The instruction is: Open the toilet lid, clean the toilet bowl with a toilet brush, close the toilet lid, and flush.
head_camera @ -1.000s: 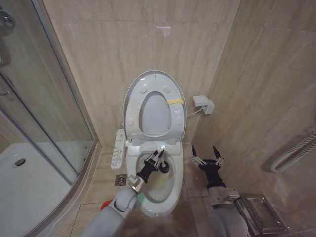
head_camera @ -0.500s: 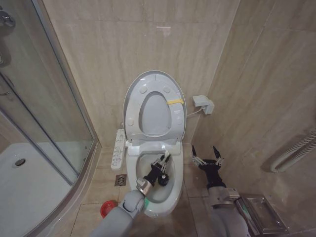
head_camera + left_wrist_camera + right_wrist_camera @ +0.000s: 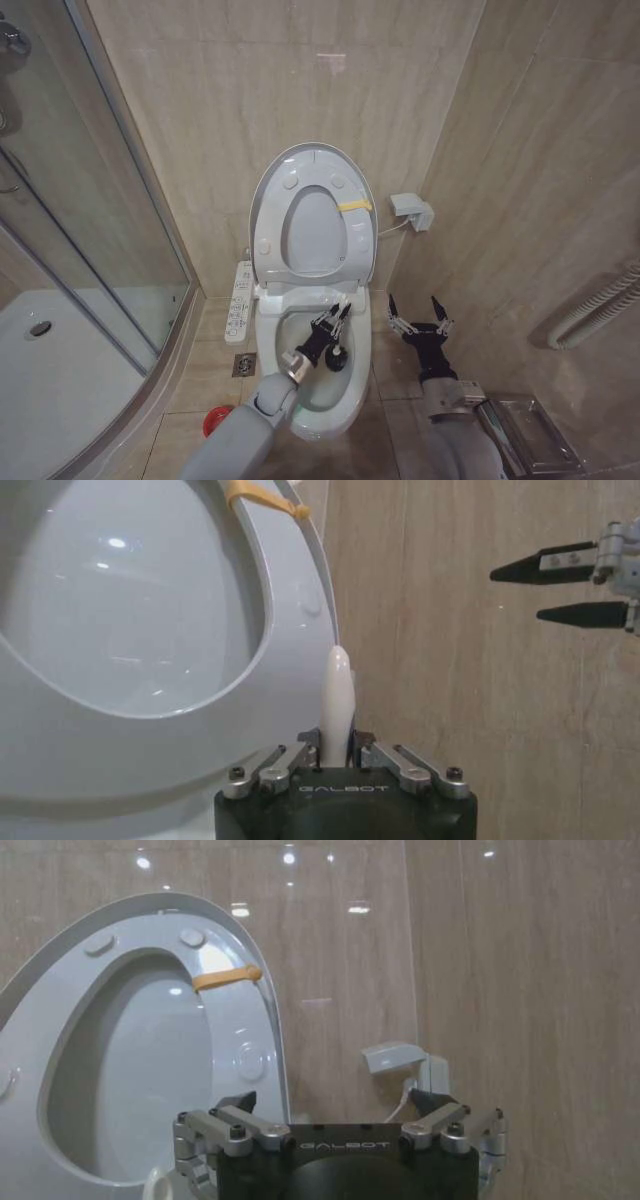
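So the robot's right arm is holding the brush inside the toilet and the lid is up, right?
Almost. The lid is up, and the brush is down in the bowl, but it is the left tool that holds it, as the head view shows. The right tool waits open beside the toilet, holding nothing.

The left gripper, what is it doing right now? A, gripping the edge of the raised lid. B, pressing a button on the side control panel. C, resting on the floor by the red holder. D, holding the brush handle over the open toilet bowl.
D: the left gripper is shut on the white handle of the toilet brush above the toilet bowl, while the toilet lid stands raised against the wall.
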Tool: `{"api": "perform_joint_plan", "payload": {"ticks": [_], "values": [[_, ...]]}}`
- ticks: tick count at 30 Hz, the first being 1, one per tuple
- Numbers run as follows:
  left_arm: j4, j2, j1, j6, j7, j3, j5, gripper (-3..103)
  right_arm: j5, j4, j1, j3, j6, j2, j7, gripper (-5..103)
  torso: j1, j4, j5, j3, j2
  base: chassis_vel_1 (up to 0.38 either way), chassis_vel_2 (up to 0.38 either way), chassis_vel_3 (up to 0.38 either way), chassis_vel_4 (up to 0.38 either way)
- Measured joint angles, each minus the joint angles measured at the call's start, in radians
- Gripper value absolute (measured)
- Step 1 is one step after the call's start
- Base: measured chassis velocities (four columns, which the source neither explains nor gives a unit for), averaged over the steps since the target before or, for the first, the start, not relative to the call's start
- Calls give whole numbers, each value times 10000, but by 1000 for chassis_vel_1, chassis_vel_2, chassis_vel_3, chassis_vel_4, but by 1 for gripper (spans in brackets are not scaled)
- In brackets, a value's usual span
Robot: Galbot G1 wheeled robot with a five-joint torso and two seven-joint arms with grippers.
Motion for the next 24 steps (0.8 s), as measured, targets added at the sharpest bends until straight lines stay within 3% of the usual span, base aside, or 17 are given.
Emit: {"api": "perform_joint_plan", "payload": {"ticks": [11, 24], "values": [[874, 108, 113, -354, 149, 133, -21, 19, 0, 0, 0, 0, 0, 0, 0, 100, 0, 4, 0, 0, 0, 0, 0, 0, 0], [294, -308, 48, -33, 29, 344, -134, 19, 0, 0, 0, 0, 0, 0, 0, 100, 0, 2, 0, 0, 0, 0, 0, 0, 0]]}}
